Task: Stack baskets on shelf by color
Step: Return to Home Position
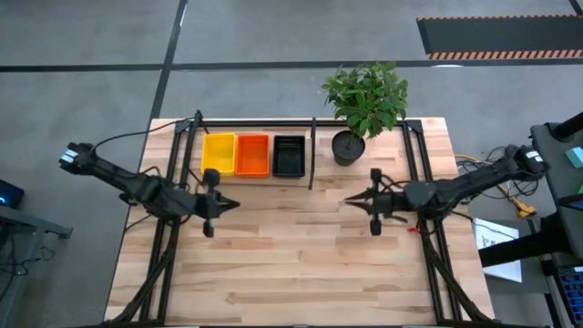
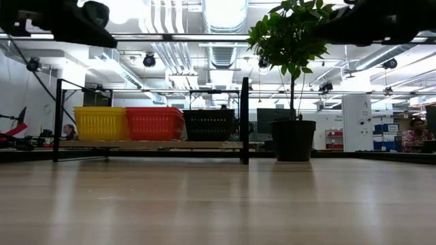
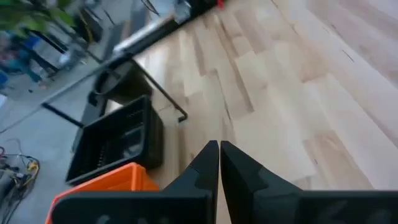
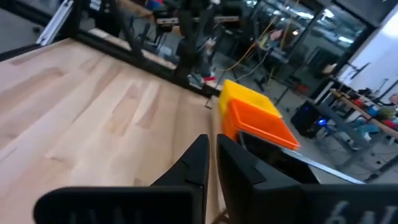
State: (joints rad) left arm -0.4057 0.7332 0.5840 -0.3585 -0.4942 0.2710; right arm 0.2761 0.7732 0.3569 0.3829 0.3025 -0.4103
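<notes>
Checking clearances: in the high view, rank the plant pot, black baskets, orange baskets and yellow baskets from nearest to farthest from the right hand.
From the right hand:
1. Plant pot, straight beyond it.
2. Black baskets, row's right end.
3. Orange baskets, middle.
4. Yellow baskets, left end.

You've got a grey concrete floor (image 1: 273, 36) all round the wooden bench (image 1: 301, 264), crossed by dark seams, with a black mat (image 1: 499, 36) edged in orange-striped tape past the far right corner. Looking level, you get white ceiling ducts (image 2: 167, 41), bright strip lights (image 2: 225, 10), and a person (image 2: 415, 133) way off at the right.
</notes>
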